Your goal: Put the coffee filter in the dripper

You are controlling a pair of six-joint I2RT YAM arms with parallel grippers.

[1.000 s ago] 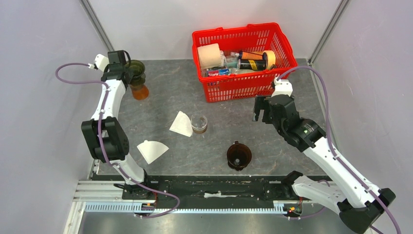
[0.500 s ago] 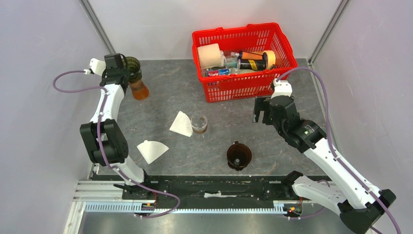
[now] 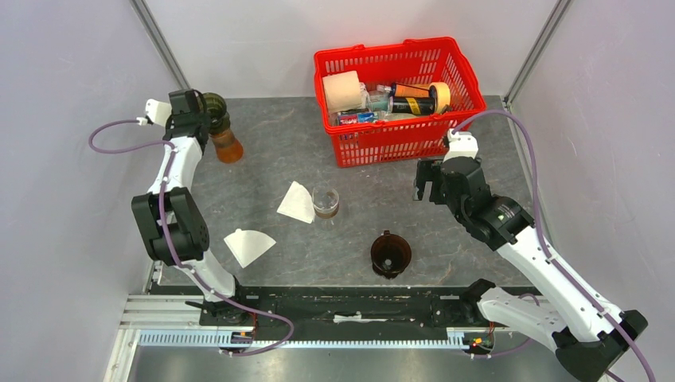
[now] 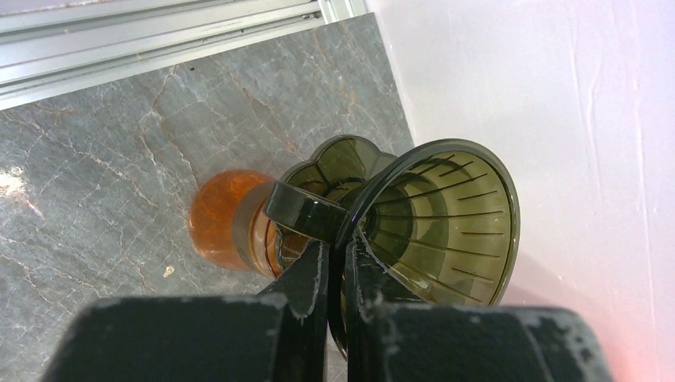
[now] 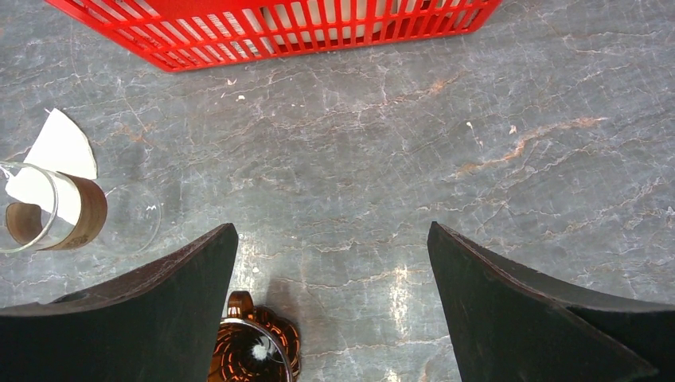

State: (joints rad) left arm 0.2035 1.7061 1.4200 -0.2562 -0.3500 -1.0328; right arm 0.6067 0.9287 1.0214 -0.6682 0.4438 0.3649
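Observation:
My left gripper (image 3: pixel 197 113) is shut on the rim of a smoky olive dripper (image 3: pixel 214 104) at the far left, by the wall. In the left wrist view the fingers (image 4: pixel 336 248) pinch the dripper's rim (image 4: pixel 446 215) beside its handle, just above an amber cup (image 4: pixel 219 221). Two white coffee filters lie on the table, one (image 3: pixel 297 202) by a small glass (image 3: pixel 325 202) and one (image 3: pixel 248 245) nearer the front. A brown dripper (image 3: pixel 391 255) stands at the front centre. My right gripper (image 3: pixel 427 181) is open and empty above the table, and its wrist view (image 5: pixel 332 229) shows the brown dripper (image 5: pixel 251 352) below it.
A red basket (image 3: pixel 398 95) with a paper roll, bottles and tape stands at the back. The amber cup (image 3: pixel 227 147) stands under the held dripper. Grey walls close in both sides. The right wrist view shows the glass (image 5: pixel 48 211), a filter (image 5: pixel 60 147) and the basket's edge (image 5: pixel 318 28).
My left gripper has shifted slightly left and back with the olive dripper in it. The right arm has not moved.

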